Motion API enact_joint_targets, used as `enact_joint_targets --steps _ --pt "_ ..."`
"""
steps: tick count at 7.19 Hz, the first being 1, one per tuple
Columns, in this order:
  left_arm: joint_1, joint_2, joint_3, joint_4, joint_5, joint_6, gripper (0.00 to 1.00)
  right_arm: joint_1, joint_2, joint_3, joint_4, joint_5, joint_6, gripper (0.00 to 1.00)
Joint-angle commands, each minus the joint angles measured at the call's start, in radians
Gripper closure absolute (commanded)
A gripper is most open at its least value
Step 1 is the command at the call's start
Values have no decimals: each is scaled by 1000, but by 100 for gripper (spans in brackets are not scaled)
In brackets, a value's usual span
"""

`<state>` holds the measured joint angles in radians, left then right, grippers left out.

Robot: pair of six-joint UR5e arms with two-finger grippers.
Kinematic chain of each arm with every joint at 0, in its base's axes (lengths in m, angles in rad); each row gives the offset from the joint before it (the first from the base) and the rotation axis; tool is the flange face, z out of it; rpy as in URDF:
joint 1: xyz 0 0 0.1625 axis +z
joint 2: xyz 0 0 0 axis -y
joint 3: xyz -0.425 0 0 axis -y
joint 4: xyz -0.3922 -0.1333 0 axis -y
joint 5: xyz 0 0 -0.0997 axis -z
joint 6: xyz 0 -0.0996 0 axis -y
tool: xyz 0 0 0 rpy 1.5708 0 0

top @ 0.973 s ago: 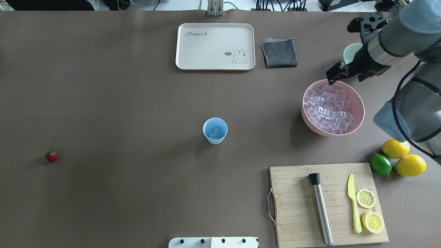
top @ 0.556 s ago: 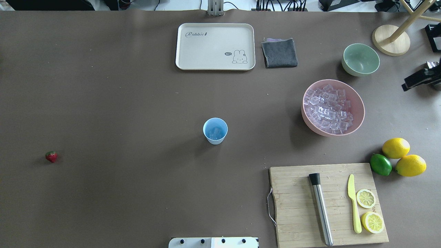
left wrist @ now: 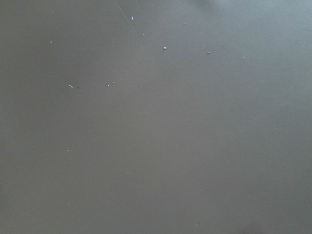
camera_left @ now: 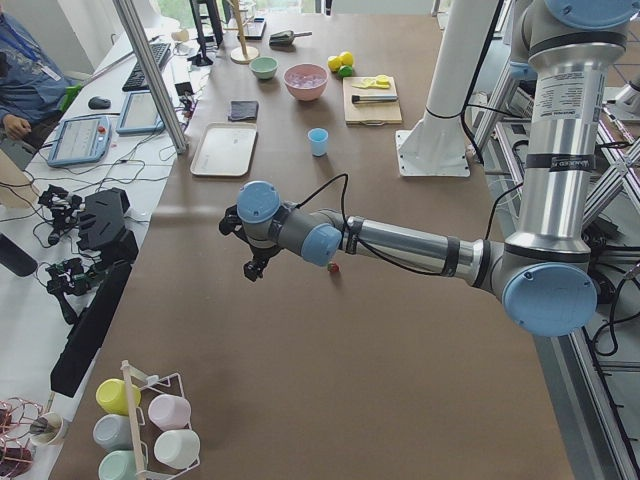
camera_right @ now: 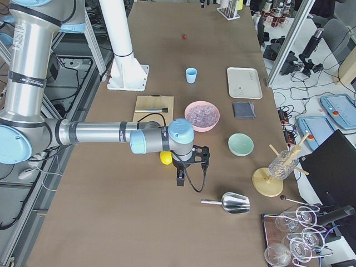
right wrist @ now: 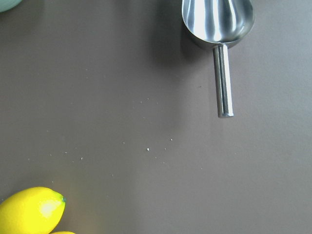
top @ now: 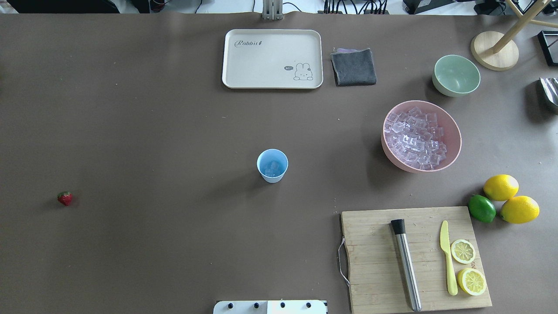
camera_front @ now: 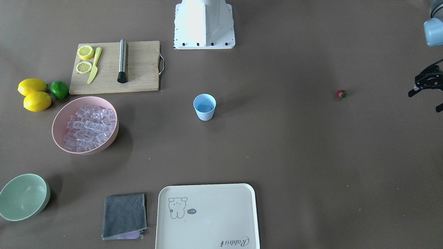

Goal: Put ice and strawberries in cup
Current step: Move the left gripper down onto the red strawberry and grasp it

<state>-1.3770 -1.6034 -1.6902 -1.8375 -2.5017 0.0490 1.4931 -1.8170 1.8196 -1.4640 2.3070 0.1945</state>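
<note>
The light blue cup (top: 272, 165) stands upright mid-table with a few ice cubes in it; it also shows in the front view (camera_front: 204, 107). More ice (top: 414, 137) fills the pink bowl (top: 453, 148). The strawberry (top: 65, 198) lies alone at the table's left, and also shows in the front view (camera_front: 341, 94). My left gripper (camera_front: 425, 101) hangs at the front view's right edge, fingers spread and empty, beyond the strawberry. My right gripper (camera_right: 183, 169) shows only in the exterior right view, over bare table near the lemons; it is open.
A steel scoop (right wrist: 219, 19) lies on the table at the far right (top: 550, 89). A pale green bowl (top: 456, 75), lemons (top: 500, 187), a lime (top: 481, 208), a cutting board (top: 375, 261), a tray (top: 272, 59) and a grey cloth (top: 353, 66) are around.
My right arm has swung from above the pink bowl to the right and left the overhead view. The scoop now lies at the table's right edge.
</note>
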Motion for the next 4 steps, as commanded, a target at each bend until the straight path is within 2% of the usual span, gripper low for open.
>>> enact_joint_targets --steps 1,2,3,4 --pt "10 14 30 -23 6 -58 0 13 -34 -46 1 -3 -1 0" --pt "22 32 27 -60 7 -110 0 13 -33 -45 1 -3 -3 0" --pt "68 60 27 -183 55 -243 0 13 -33 -43 1 0 -3 0" --pt "175 115 29 -368 151 -406 0 13 -31 -42 1 2 -1 0"
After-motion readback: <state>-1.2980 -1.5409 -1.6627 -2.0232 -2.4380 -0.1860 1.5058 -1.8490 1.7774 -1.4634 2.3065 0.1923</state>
